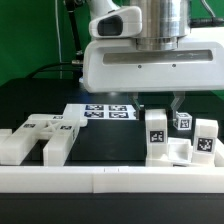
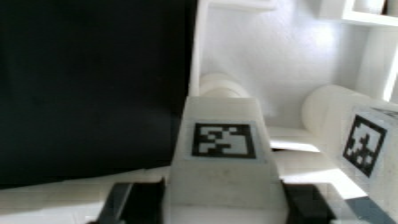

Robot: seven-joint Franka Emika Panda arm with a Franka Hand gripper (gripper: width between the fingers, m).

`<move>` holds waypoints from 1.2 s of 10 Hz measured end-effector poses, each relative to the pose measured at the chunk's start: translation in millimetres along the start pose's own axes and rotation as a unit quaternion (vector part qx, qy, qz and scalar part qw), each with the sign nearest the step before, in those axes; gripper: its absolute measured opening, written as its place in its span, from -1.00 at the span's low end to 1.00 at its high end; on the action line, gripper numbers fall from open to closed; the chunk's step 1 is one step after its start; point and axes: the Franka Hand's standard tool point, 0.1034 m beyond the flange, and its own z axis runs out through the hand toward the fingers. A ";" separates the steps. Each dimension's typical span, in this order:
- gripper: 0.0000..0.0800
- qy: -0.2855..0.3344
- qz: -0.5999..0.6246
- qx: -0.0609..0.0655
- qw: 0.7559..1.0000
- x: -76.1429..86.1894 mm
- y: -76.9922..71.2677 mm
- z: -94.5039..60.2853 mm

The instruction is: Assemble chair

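While the arm's white gripper (image 1: 163, 108) hangs low over the exterior view's right side of the black table (image 1: 30, 105), we see the chair partly as loose parts; upright legs already stand set in the white seat piece, as far as we can tell. At the exterior view's left, near the front, lies a wide slotted piece (image 1: 40, 138) with tags on its prongs; at the exterior view's right stands a cluster of upright tagged blocks (image 1: 205, 140), just behind the long white rail (image 1: 100, 180) that edges the near side; the marker board (image 1: 105, 111) lies flat between the two groups, farther back.

From the wrist view, one narrow block (image 2: 222, 150) runs straight out between the fingers, its square tag facing the camera; the dark pads (image 2: 134, 203) are still closing in on both of its long sides, so we read the claw as not yet holding this block; a second tagged piece (image 2: 365, 140) stands just beside it.

We judge the block rigid and light, hard plastic that will not give under a squeeze; its smooth flat faces look slippery, so a hold across the two parallel sides, about midway along, should keep it from twisting; we would leave the tag uncovered. Its neighbour stands close; we would turn the block in place to screw it in.
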 end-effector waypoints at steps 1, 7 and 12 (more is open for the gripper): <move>-0.27 0.000 0.000 0.000 1.000 0.0 0.0 0.0; -0.26 0.004 0.245 0.001 0.970 -3.8 -9.6 1.0; -0.26 0.003 0.458 0.002 0.889 -5.2 -16.2 1.9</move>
